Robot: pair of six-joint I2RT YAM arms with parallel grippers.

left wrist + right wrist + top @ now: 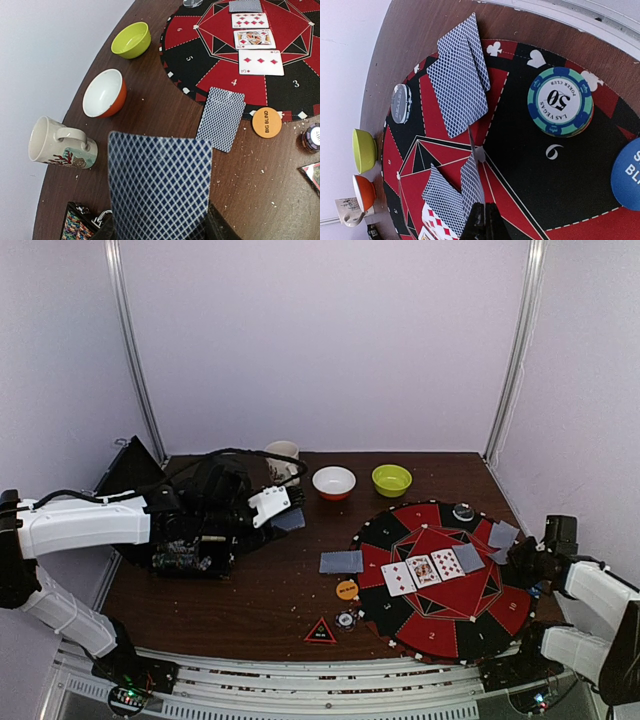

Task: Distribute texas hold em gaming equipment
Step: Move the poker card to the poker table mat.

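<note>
My left gripper (pixel 275 508) hangs over the table's left part, shut on the side edges of a blue-backed playing card (pixel 160 185); whether more cards lie under it is hidden. My right gripper (pixel 484 212) is shut on another card (pixel 477 175), seen edge-on above the round red-and-black mat (pixel 420 635). Three face-up cards (pixel 423 570) lie on the mat, with face-down cards (pixel 460 75) near its right rim. Two overlapping face-down cards lie beside the mat. Nearby are the orange disc (pixel 266 122), a chip (pixel 346 619), the triangular marker (pixel 320 631), a 50 chip (pixel 560 101) and a blue disc (pixel 627 172).
A white bowl (pixel 334 482), a green bowl (pixel 391 480) and a cream mug (pixel 283 460) stand along the back. A black case (pixel 185 545) sits under the left arm. A dark round disc (pixel 463 511) lies at the mat's far rim.
</note>
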